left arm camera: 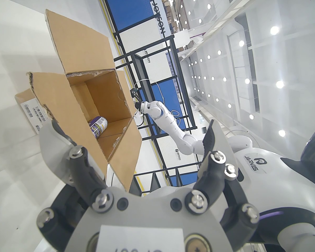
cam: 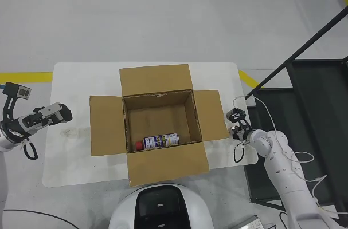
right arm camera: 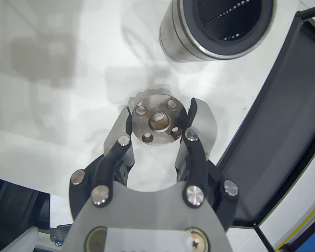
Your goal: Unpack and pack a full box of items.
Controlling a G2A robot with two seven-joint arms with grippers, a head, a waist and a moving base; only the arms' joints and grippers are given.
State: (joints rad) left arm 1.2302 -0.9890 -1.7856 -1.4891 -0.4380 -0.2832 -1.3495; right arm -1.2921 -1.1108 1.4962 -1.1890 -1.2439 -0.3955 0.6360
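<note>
The right pincer [right arm camera: 160, 112] is pinching a round metal disc [right arm camera: 158, 120] with bolt holes. It holds the disc low over the white worktop [right arm camera: 42, 106], near the worktop's right edge. Whether the disc touches the surface cannot be told. Near it a metal sleeve [right arm camera: 215, 19] rests on the worktop. The cardboard box [cam: 108, 134] sits mid-worktop with all four flaps spread. A spray can [cam: 160, 141] lies on its side inside, against the near wall. The left pincer [cam: 53, 114] hangs spread and empty, off the box's left side. Repacking looks under way, with two parts still out and one can already inside. Count: one box, one can, one disc, one sleeve, two pincers.
</note>
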